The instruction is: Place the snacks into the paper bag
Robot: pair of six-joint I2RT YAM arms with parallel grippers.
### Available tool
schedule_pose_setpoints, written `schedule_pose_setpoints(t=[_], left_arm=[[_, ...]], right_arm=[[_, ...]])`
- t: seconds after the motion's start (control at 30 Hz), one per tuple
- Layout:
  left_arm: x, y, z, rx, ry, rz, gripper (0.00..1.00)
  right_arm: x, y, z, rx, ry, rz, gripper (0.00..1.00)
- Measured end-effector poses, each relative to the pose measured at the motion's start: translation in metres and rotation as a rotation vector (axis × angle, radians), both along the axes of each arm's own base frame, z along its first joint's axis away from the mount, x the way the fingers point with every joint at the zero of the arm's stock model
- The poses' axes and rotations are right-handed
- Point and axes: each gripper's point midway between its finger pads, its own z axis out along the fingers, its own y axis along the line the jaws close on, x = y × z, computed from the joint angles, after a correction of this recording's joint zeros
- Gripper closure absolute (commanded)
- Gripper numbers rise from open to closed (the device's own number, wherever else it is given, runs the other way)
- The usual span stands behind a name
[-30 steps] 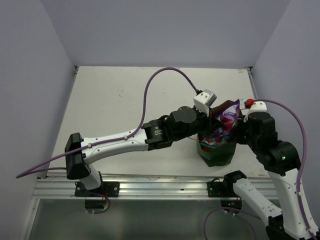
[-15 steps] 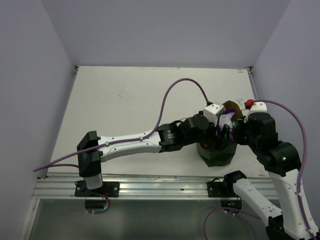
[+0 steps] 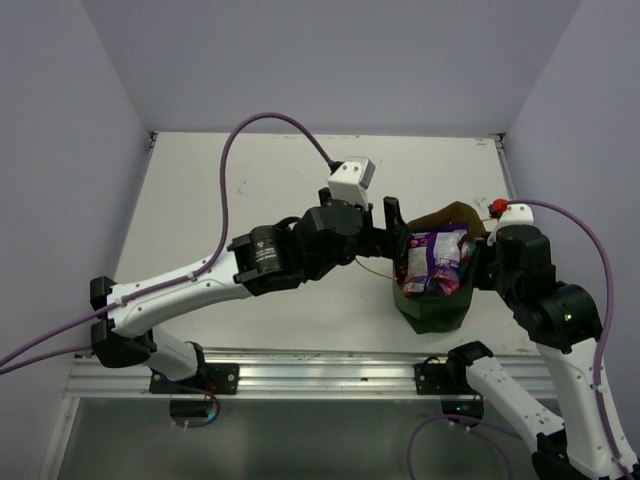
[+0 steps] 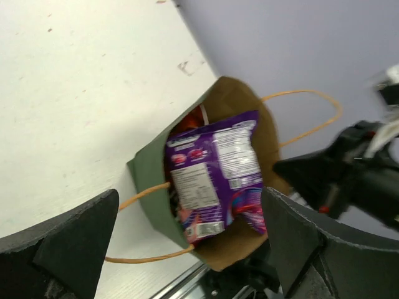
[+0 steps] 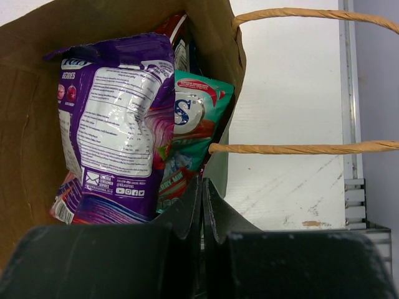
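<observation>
**Snacks Loaded, Bag Held at Rim**

Top view: the paper bag (image 3: pixel 432 312) stands at 4 o'clock on the table (image 3: pixel 230 200), with the purple-silver bag (image 3: pixel 437 260) uppermost inside. The left gripper (image 3: pixel 378 214) hovers at the bag's 9 o'clock, spread wide and empty.

Left wrist view: the jaws frame the bag mouth, clear of it.

Right wrist view: the right gripper (image 5: pixel 201 198) is clamped on the bag wall at 6 o'clock. The teal candy bag (image 5: pixel 198 118) lies at 3 o'clock of the purple-silver bag.
</observation>
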Motion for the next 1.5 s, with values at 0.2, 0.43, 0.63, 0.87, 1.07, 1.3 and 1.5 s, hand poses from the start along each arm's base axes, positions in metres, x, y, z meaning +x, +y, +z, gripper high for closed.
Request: schedule_pose_setpoints(t=[0.2,0.43,0.63,0.87,1.07,1.3,1.5], left_arm=[[0.001,-0.008,-0.105,0.192,0.143,-0.016,0.00],[-0.011,-0.031,-0.166,0.301,0.237,-0.100,0.00],[-0.011,-0.033,-0.162,0.285,0.241,-0.105,0.57],[-0.007,-0.033,-0.148,0.278,0.217,-0.090,1.00],[0.000,-0.020,-0.127,0.340,0.197,-0.035,1.00],[0.009,0.017,-0.093,0.377,0.146,0.079,1.00],[0.009,0.056,-0.073,0.386,0.132,0.165,1.00]], right_arm=[[0.000,0.000,0.000,0.000,0.001,0.000,1.00],[0.000,0.001,0.000,0.003,0.002,0.003,1.00],[0.000,0.001,0.000,0.004,0.002,0.005,1.00],[0.003,0.014,0.000,0.039,0.017,0.064,1.00],[0.010,0.028,0.007,0.058,0.052,0.129,1.00],[0.035,0.056,0.034,0.126,0.050,0.212,1.00],[0.046,0.096,0.042,0.172,0.057,0.347,1.00]])
